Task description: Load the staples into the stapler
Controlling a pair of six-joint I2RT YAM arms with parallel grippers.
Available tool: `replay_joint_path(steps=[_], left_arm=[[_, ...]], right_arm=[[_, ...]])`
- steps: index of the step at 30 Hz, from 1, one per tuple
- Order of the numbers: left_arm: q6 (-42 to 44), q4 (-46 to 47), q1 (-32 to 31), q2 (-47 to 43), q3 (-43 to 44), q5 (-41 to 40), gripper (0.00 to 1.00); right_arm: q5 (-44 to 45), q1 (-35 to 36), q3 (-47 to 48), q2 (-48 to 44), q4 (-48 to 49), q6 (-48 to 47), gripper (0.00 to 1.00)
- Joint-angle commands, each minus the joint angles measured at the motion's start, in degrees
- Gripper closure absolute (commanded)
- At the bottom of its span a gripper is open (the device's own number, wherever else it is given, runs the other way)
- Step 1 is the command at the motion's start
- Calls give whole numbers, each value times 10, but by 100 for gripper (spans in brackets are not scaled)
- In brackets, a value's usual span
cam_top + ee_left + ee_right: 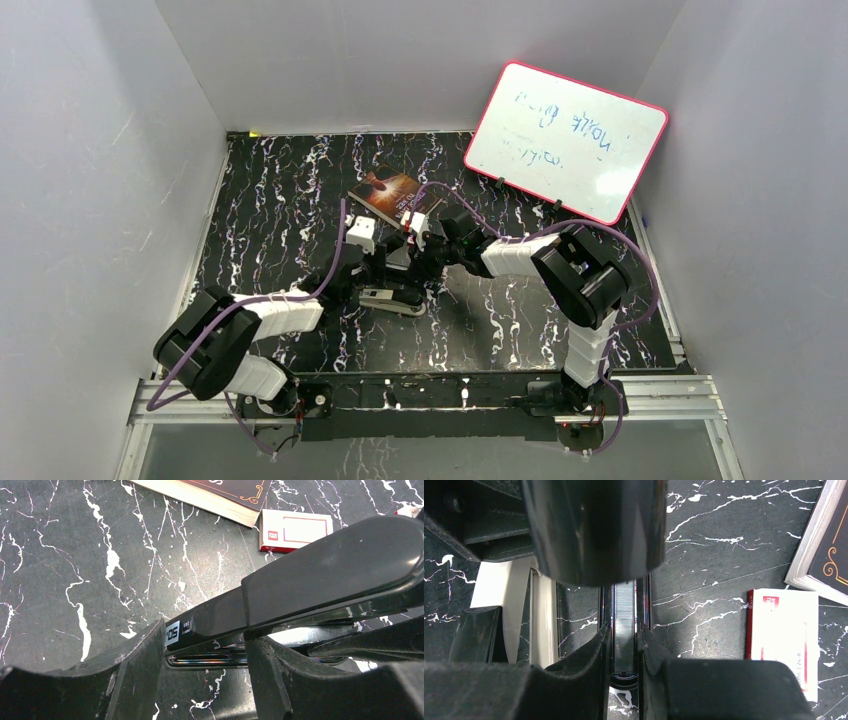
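Note:
The black stapler [395, 298] lies mid-table with both grippers on it. In the right wrist view its black top cover [594, 525] is lifted, and a silver-grey strip of staples [625, 615] lies in the bared chrome channel. My right gripper [625, 635] is shut on the two sides of that channel. In the left wrist view my left gripper [205, 640] stands open, and the stapler's nose [210, 625] crosses the gap between its fingers [135, 670]. The white-and-red staple box [295, 530] lies flat beside the stapler [781, 640].
A dark book [390, 193] lies just behind the stapler, next to the box. A whiteboard with a pink frame [565, 140] leans at the back right. Grey walls close in the black marbled table [280, 200].

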Motion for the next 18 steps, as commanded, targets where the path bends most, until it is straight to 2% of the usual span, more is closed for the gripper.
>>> replay_joint_path(steps=[1,9,16,18], left_arm=[[-35,-26,-31,-29,-2,86,45],[-42,-52,-35,-55,11,99,44],[-53,-103,-36,-118,17,94,43],[-53,-143,-36,-143,34,89,43]], right_arm=[[-7,12,-1,37,1,-1,100],[-6,13,-7,43,4,-3,100],[-3,13,-8,43,2,-11,100],[1,12,-6,42,-2,-19,92]])
